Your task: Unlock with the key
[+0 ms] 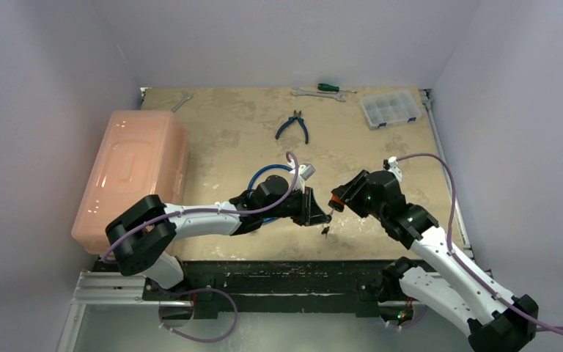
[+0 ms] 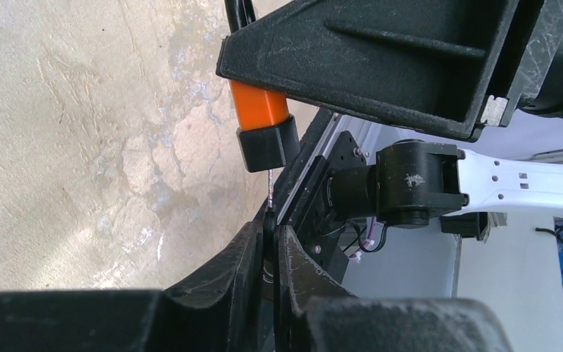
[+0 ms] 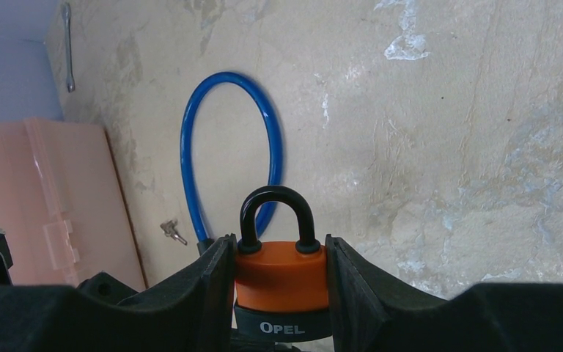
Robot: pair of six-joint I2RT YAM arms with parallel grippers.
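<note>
Open tabletop (image 1: 352, 147) right of pliers (image 1: 293, 126); pink box (image 1: 135, 169) blocks left side; cable loop (image 3: 185, 147) mid-table

Facing closely, left end effector (image 2: 273, 233) and right end effector (image 3: 281, 253) both seem clamped.

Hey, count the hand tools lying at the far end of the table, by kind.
Wrenches: 2
Screwdriver: 1
Pliers: 1
Total: 4
</note>
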